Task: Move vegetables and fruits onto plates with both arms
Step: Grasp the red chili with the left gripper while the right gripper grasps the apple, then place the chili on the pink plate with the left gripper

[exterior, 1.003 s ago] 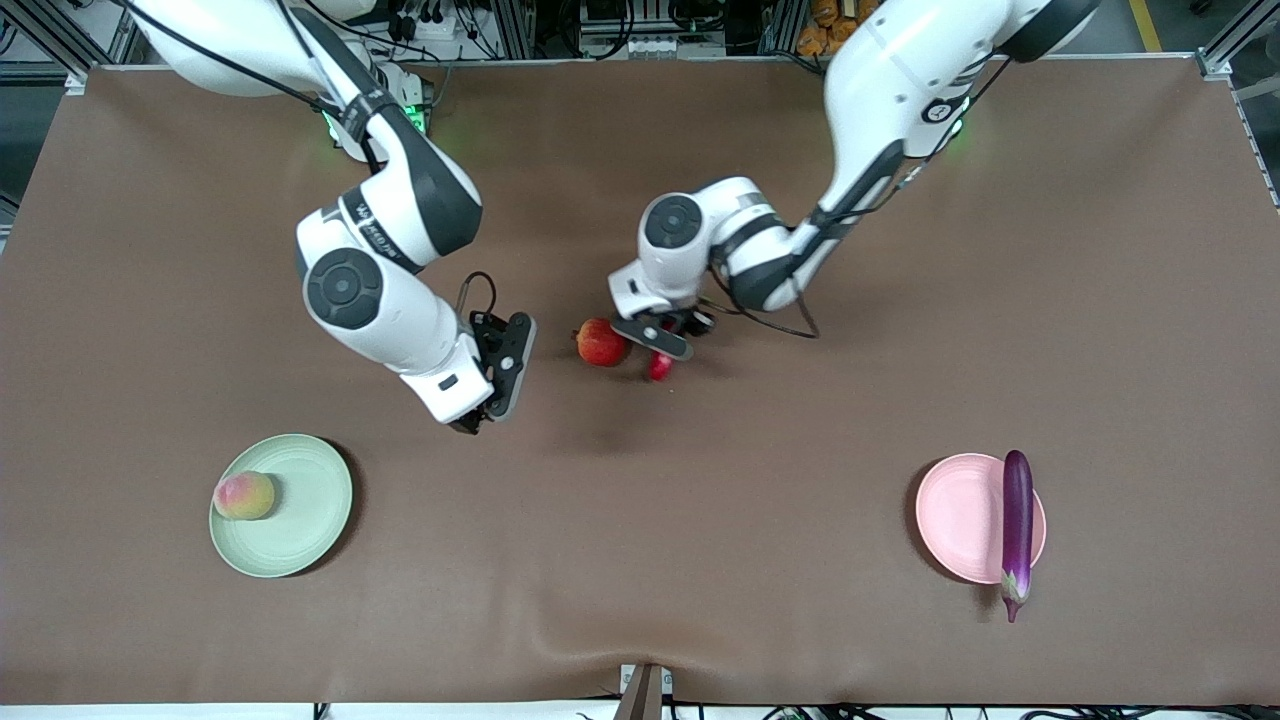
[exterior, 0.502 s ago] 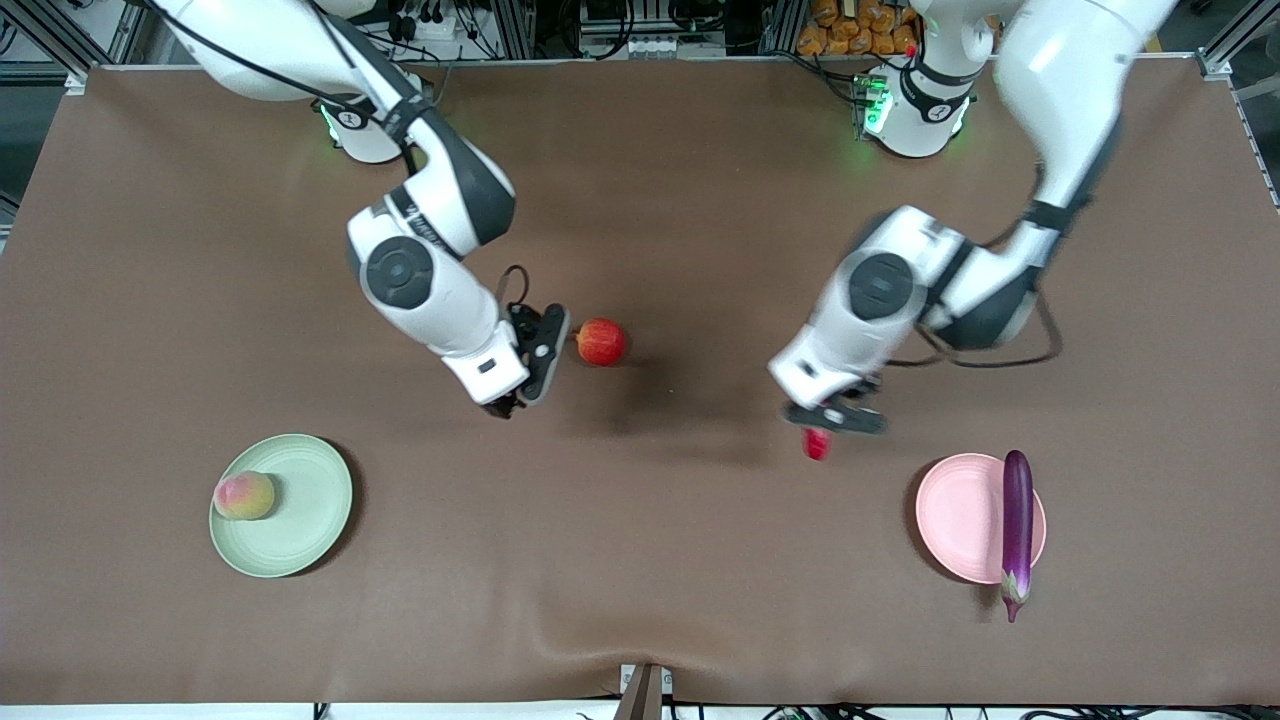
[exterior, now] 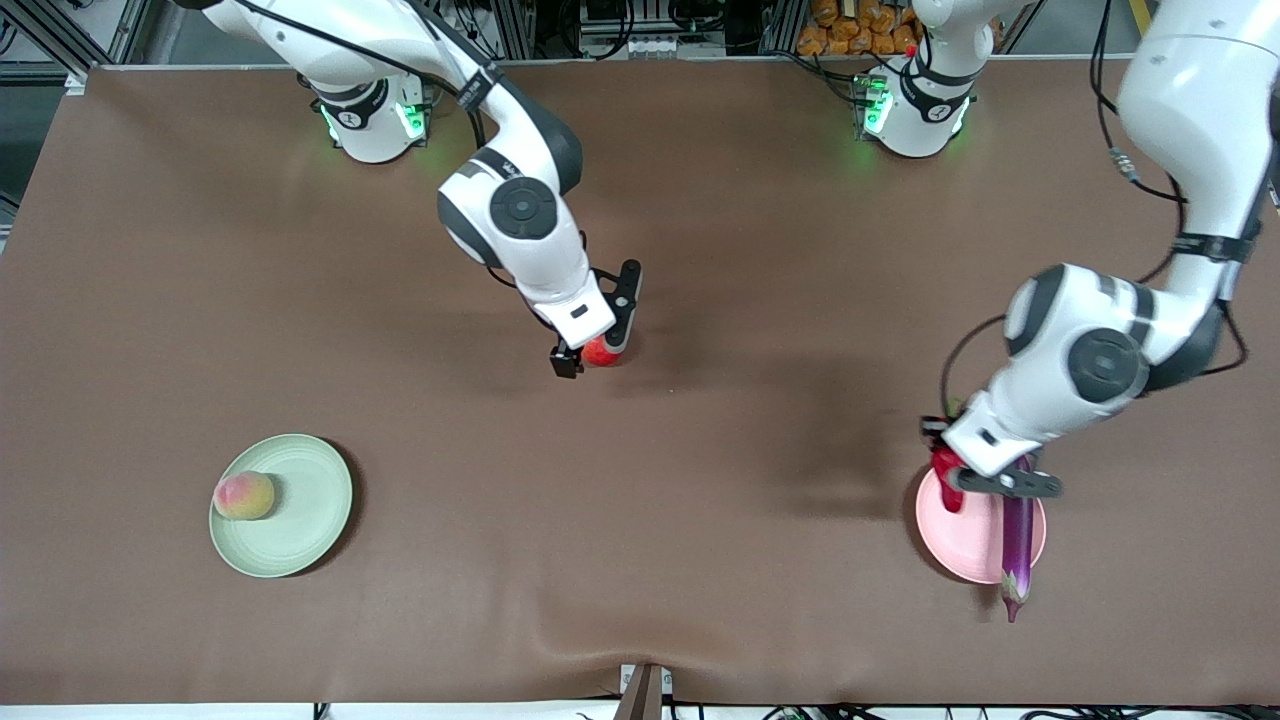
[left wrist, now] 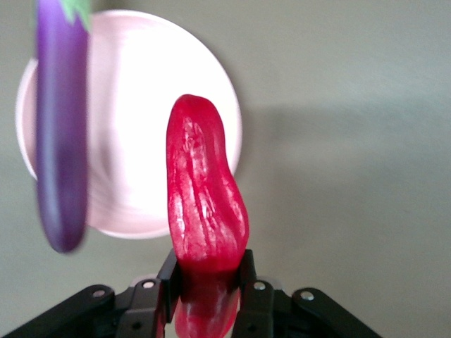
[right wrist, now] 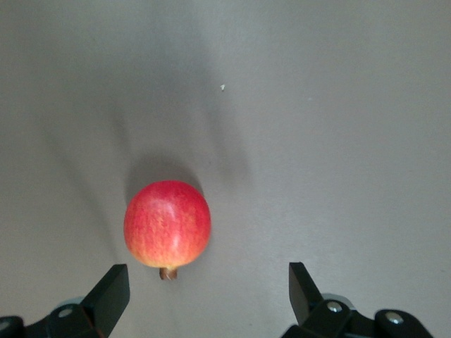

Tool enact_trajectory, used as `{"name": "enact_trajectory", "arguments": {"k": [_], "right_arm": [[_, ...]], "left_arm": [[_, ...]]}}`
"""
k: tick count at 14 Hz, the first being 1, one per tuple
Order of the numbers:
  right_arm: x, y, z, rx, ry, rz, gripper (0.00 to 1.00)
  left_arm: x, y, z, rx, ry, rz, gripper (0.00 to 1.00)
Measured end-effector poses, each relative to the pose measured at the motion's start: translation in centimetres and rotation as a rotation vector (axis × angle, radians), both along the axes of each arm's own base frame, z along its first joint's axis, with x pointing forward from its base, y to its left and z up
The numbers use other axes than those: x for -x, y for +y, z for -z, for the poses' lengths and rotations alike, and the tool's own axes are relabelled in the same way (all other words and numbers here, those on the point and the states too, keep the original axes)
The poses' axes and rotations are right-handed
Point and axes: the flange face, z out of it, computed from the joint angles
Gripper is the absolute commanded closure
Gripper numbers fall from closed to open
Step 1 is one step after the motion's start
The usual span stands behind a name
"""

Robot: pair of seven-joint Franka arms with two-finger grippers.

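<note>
My left gripper (exterior: 950, 485) is shut on the red chili pepper (exterior: 946, 478), held over the rim of the pale pink plate (exterior: 960, 545); the left wrist view shows the pepper (left wrist: 204, 211) between the fingers above the plate (left wrist: 134, 134). The purple eggplant (exterior: 1018, 535) lies across that plate (left wrist: 62, 134). My right gripper (exterior: 598, 335) is open over the red pomegranate (exterior: 601, 352), which lies on the table in the middle (right wrist: 168, 224). The peach (exterior: 244, 496) sits on the pale green plate (exterior: 300, 510).
Brown table cloth (exterior: 640, 560) covers the table. The arms' green-lit bases (exterior: 375, 120) stand along the edge farthest from the front camera.
My left arm carried the chili pepper from beside the pomegranate to over the pink plate. My right gripper moved from beside the pomegranate to over it.
</note>
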Motion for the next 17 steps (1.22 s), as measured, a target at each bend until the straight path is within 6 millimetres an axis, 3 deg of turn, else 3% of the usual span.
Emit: {"name": "enact_trajectory", "arguments": {"k": [3,6,10,11,12,13,14,17], "right_arm": [[0.9,1.1,2.6,0.006,0.011,0.019,0.0],[1.3,1.8,5.7,-0.004,0.017,0.034,0.0],[2.3,2.6,8.0,0.017,0.006,0.071,0.0],[2.5,2.8,8.3,0.02,0.004,0.077,0.0],[2.8,3.1,8.4,0.023,0.003,0.078,0.0],[2.9,3.1,8.5,0.024,0.003,0.08,0.0],[2.9,3.1,8.7,0.026,0.004,0.081,0.0],[3.1,2.5,9.6,0.043,0.016,0.089,0.0]], "left_arm": [[-1.7,2.0,3.7,-0.003,0.007,0.043,1.0],[-3.0,1.0,6.6,-0.029,0.0,0.086,1.0],[-3.7,1.3,8.2,-0.062,-0.01,0.092,1.0],[-3.8,1.3,8.1,-0.063,-0.011,0.091,0.89],[-3.8,1.4,8.1,-0.064,-0.013,0.09,0.52],[-3.8,1.4,8.1,-0.064,-0.014,0.089,0.06],[-3.9,1.5,8.1,-0.065,-0.015,0.088,0.0],[-4.1,1.7,7.8,-0.064,-0.028,0.085,0.0]]}}
